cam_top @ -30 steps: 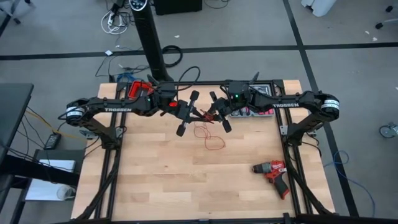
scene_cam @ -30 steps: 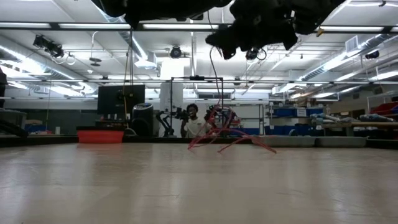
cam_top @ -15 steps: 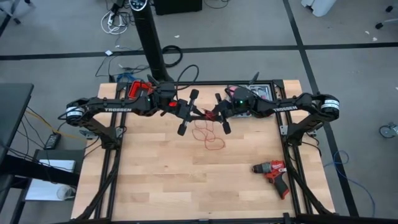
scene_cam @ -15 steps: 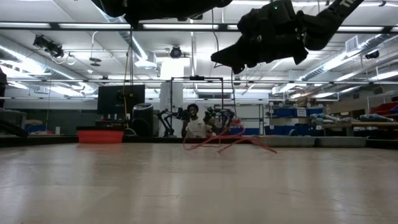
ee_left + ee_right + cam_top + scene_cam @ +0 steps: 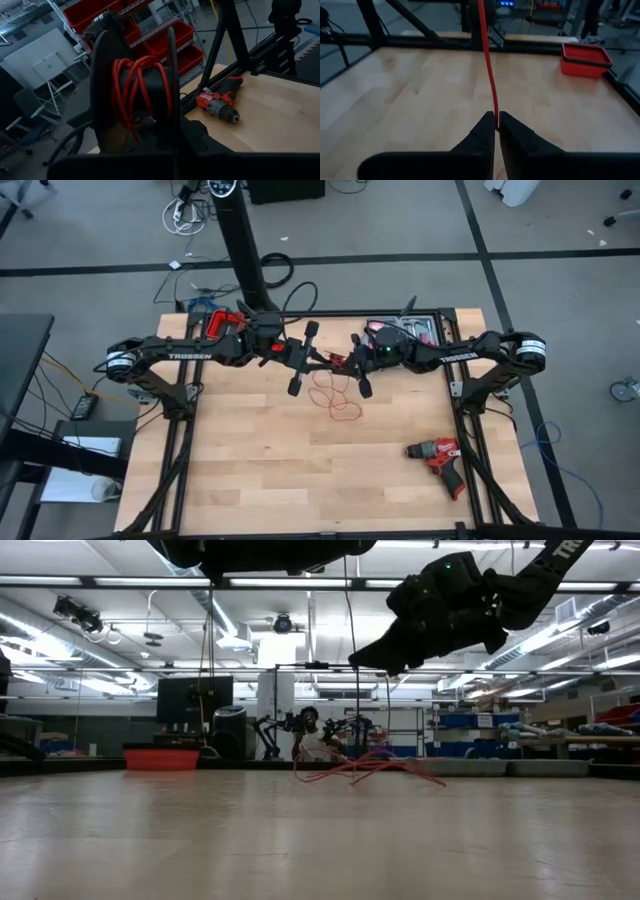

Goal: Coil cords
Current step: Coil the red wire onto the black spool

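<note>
your left hand (image 5: pixel 300 359) grips red loops of the very thin red cord (image 5: pixel 335 395), your right hand (image 5: pixel 496 131) pinches its strand, slack pooled at tabletop (image 5: pixel 250 460) twelve o'clock.

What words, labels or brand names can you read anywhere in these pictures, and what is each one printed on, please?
"TROSSEN" in white on the left arm, seen from above.
"TROSSEN" in white on the right arm, same view.
A white sign with a green mark on a pale cabinet behind the table: too blurred to read.
The red drill: no legible marking.
</note>
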Tool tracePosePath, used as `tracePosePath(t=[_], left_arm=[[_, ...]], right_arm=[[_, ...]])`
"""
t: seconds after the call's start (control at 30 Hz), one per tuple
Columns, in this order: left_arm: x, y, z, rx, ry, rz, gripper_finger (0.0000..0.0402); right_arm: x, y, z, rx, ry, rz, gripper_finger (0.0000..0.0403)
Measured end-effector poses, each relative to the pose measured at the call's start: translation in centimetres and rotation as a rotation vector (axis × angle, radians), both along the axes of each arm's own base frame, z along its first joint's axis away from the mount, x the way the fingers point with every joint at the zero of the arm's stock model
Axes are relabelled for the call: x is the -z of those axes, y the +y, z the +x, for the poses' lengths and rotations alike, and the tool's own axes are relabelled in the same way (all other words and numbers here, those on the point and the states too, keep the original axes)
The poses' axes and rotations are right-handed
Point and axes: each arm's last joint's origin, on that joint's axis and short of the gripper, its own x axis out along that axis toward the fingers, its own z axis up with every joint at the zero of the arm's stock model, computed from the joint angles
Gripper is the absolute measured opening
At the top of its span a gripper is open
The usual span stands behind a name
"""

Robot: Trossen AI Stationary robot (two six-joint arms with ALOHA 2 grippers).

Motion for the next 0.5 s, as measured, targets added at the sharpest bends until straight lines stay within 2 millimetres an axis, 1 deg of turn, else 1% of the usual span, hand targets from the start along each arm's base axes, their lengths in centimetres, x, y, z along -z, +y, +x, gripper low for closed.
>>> tracePosePath(t=[0.17, 0.33, 0.5], left_arm=[[-0.01, 0.01, 0.00, -0.004, -0.001, 0.000, 0.0001], [-0.02, 0.02, 0.01, -0.005, -0.002, 0.000, 0.0001], [-0.03, 0.02, 0.01, -0.005, -0.003, 0.000, 0.0001]], right_arm=[[0.22, -0.03, -0.09, 0.012, 0.015, -0.016, 0.0022], [0.56, -0.23, -0.19, 0.076, 0.055, -0.072, 0.0020], [0.65, -0.25, -0.22, 0.075, 0.063, -0.102, 0.0020]])
